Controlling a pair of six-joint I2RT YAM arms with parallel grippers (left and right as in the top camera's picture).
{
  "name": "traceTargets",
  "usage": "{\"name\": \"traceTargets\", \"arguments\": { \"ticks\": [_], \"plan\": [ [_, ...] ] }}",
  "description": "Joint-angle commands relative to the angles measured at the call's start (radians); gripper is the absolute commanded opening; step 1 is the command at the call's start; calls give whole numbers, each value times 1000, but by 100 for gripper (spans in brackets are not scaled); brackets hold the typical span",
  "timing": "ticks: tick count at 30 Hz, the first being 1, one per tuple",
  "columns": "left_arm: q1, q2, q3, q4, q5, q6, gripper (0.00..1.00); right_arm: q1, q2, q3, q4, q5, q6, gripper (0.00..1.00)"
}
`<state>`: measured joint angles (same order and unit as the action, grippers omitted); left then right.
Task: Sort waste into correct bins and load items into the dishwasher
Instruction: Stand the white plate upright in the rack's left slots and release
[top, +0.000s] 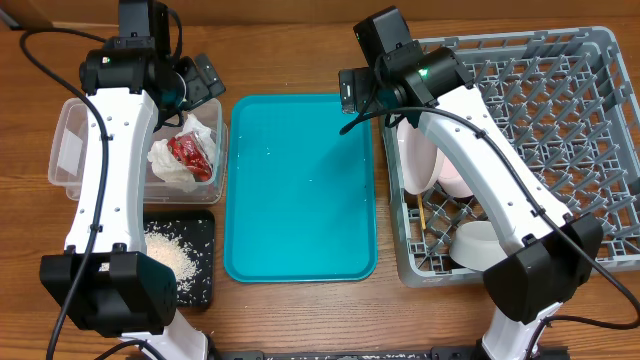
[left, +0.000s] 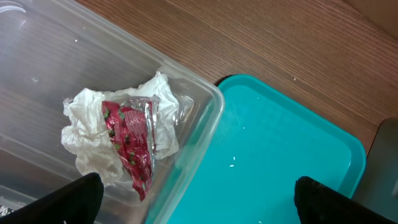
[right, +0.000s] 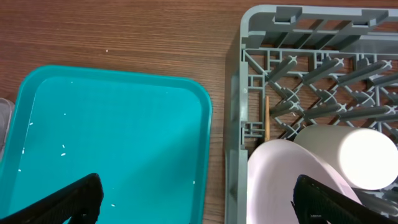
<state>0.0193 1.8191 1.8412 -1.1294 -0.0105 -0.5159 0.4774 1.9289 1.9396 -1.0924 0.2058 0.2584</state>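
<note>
Jaws: I am holding left gripper (left: 208, 208) and right gripper (right: 199, 208) wide open, empty.
Care: aiming to rise straight, sparing plate (right: 280, 186).

Three downward views over teal tray (top: 300, 190)

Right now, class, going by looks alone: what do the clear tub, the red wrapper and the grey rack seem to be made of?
Clear tub: seemingly plastic, with see-through, glossy walls.
Red wrapper: probably foil or plastic film, shiny and sharply creased.
Grey rack: apparently moulded plastic, matte, with ribbed walls and pegs.
</note>
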Motion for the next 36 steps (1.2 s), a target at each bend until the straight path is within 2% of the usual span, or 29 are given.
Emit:
{"name": "traceTargets", "arguments": {
  "ticks": [1,21,27,36],
  "plan": [
    [-7,-14,14,4,4,12,100,-2,-8,3,6,-10,4,100],
    [-7,-14,14,4,4,12,100,0,-38,3,6,-10,4,100],
    [-7,-14,14,4,4,11,100,16,-182,3,6,-10,4,100],
    [-7,-14,14,4,4,12,100,16,-524,3,6,-10,4,100]
  ]
}}
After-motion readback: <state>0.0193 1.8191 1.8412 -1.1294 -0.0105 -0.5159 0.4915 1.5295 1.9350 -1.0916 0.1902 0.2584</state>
